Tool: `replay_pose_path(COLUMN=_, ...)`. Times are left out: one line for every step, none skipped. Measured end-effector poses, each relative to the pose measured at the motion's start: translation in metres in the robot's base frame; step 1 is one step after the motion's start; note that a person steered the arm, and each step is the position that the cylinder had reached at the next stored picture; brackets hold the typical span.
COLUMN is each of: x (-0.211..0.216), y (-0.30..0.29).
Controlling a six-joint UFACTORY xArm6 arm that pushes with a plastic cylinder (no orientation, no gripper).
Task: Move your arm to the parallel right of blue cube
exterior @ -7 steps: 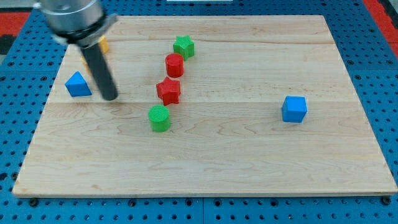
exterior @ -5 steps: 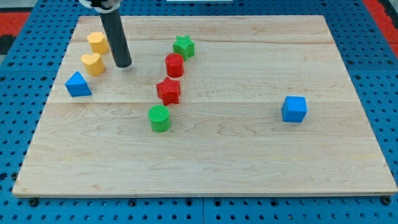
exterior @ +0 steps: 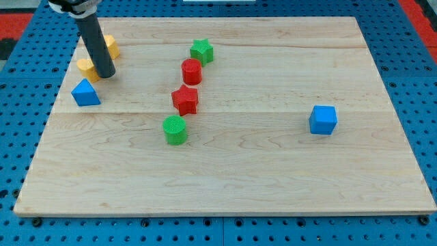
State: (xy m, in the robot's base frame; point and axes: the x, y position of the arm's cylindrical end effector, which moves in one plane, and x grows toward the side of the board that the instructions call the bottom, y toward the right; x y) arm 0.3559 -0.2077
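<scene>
Camera view: my tip [exterior: 106,74] has been shifted leftward, away from the blue cube [exterior: 323,119], so no progress is judged made; no hand is fitted.

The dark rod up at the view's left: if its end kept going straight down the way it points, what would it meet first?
My tip already rests on the wooden board, so it meets that, close beside a yellow block.

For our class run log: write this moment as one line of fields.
tip: my tip among yellow blocks, view's left | target: blue cube, view's right, untouched | tip-to-cube: far apart | status: not yet at cube's right
</scene>
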Motion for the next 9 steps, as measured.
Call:
replay_pose_path(x=0.061, y=0.046)
replay_pose_path(x=0.117, y=0.059)
replay_pose_path(x=0.187, y=0.044)
replay_pose_path(x=0.24, y=0.087)
replay_pose_path(x=0.227, y=0.202)
replay_pose_path(x=0.202, y=0.321)
replay_pose_path(x=0.165, y=0.425)
replay_pose_path(x=0.113, y=0.473)
replay_pose_path(x=0.12, y=0.448)
